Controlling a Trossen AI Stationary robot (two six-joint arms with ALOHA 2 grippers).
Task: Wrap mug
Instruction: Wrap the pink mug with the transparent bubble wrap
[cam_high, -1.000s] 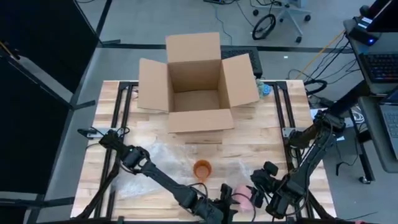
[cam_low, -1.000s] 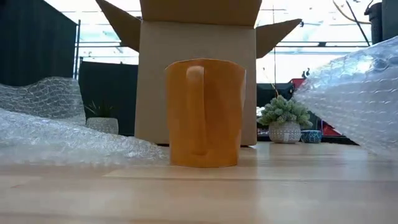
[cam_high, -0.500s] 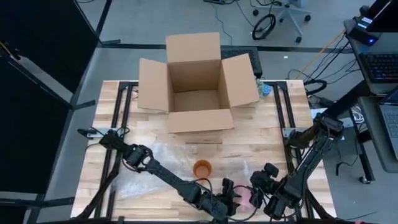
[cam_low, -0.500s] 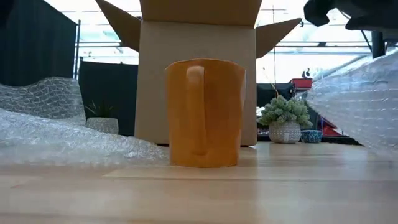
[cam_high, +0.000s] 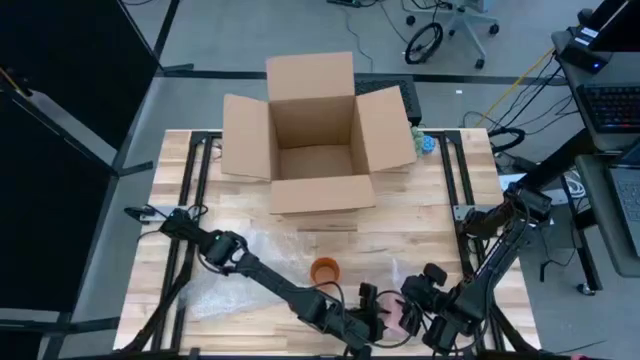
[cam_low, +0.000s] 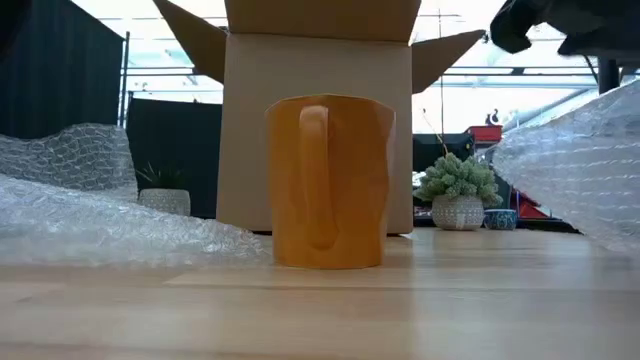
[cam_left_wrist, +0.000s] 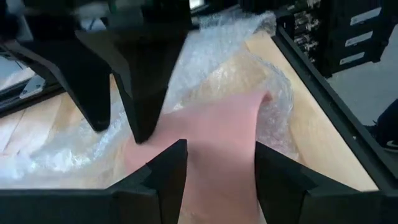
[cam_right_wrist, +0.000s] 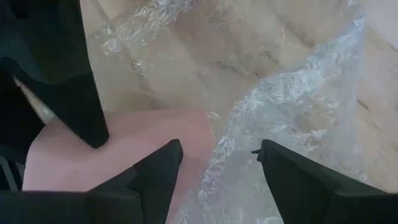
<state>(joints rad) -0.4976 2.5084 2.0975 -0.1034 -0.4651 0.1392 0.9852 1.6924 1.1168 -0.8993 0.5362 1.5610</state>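
Observation:
An orange mug (cam_high: 325, 270) stands upright on the wooden table, its handle toward the near edge (cam_low: 312, 180). Clear bubble wrap (cam_high: 235, 275) lies around it and rises at the right (cam_low: 570, 160). At the near edge a smooth pink object (cam_high: 402, 318) lies in the wrap (cam_left_wrist: 236, 62). My left gripper (cam_high: 378, 315) is open, its fingers either side of the pink object (cam_left_wrist: 217, 137). My right gripper (cam_high: 415, 312) faces it, open, with a ridge of wrap (cam_right_wrist: 273, 112) between its fingers and the pink object (cam_right_wrist: 143, 137) beside them. My left gripper comes level from the table's left with the pink object filling the gap between its fingers (cam_left_wrist: 168, 177); I cannot tell whether they touch it. My right gripper's fingertips (cam_left_wrist: 143, 134) stand at the pink object's edge on the wrap; touching or not, I cannot tell.
An open cardboard box (cam_high: 315, 140) stands at the far middle of the table, flaps spread. A small potted plant (cam_low: 457, 190) sits behind it at the far right. Bare wood lies between the box and the mug.
My left gripper has moved toward the table's right edge, closing in on the pink object until it covers part of it. A dark gripper has come into the low view at the top right. The orange mug has kept still.

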